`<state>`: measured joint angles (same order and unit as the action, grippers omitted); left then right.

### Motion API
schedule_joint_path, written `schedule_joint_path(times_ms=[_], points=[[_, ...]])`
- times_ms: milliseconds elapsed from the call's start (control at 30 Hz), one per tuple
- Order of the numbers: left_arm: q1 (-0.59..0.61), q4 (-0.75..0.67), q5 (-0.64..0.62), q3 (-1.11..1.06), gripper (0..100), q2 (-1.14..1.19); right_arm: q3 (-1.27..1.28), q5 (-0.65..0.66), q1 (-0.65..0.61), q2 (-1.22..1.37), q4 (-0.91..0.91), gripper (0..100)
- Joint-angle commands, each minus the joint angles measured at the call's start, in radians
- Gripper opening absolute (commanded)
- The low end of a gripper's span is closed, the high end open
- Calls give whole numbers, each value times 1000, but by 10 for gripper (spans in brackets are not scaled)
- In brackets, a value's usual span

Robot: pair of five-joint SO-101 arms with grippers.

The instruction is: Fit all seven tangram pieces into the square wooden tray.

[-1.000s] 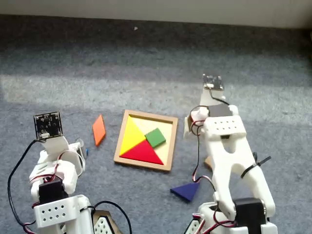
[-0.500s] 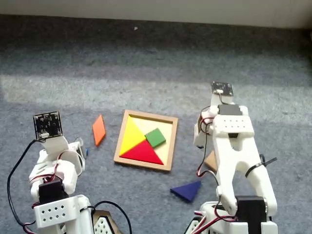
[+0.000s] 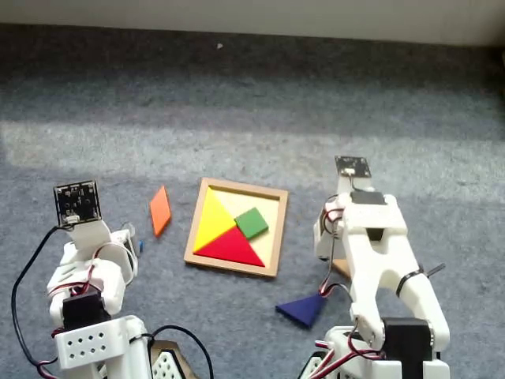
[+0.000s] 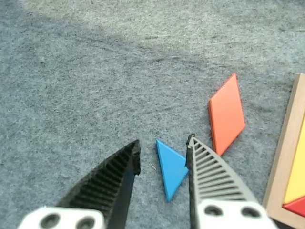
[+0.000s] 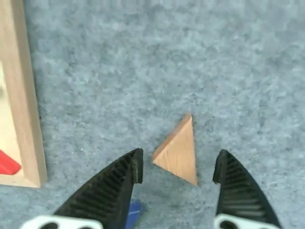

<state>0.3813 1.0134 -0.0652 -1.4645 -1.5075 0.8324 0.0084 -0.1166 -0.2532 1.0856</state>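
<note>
Three pieces lay inside the square wooden tray [image 3: 193, 230] on the grey carpet [image 3: 237, 118]: a large yellow triangle [image 3: 211, 221], a large red triangle [image 3: 230, 248] and a small green square [image 3: 252, 223]. Pale tray floor was bare along the far and right-hand sides. Four more pieces lay outside it. The orange parallelogram [image 3: 160, 210] sat just left of the tray, and the dark blue triangle [image 3: 302, 309] lay near the tray's near right corner, with a cable of the right arm at its tip. From above, the small light blue triangle [image 4: 171, 168] was no more than a sliver beside the left arm. The left wrist view showed it flat on the carpet between the fingers of the left gripper [image 4: 163, 143], whose jaws stood released. One corner met the pale finger's edge, so contact there could not be judged. The orange parallelogram lay just beyond it, apart from it, and the tray's rim was cut off at the frame's edge. The plain wooden triangle [image 5: 178, 151] was mostly hidden under the right arm from above. The right wrist view showed it whole, between the spread jaws of the right gripper [image 5: 180, 152], released and clear of it on both sides. A corner of the dark blue triangle peeped from behind one finger.
</note>
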Motion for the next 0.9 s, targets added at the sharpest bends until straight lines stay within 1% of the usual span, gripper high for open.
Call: schedule_joint_path(times_ms=[0, 233, 400, 633, 867], points=[[5, -23, 9, 4, 175, -7, 15, 12, 10, -39, -47, 238], [5, -23, 9, 4, 175, -7, 58, 12, 10, -38, -113, 235], [5, -23, 9, 2, 175, -7, 50, 14, 12, 10, -119, 137], [5, -23, 9, 2, 175, -7, 33, 14, 16, 159, -113, 131], [5, -23, 9, 2, 175, -7, 1, 14, 16, 71, -70, 130]])
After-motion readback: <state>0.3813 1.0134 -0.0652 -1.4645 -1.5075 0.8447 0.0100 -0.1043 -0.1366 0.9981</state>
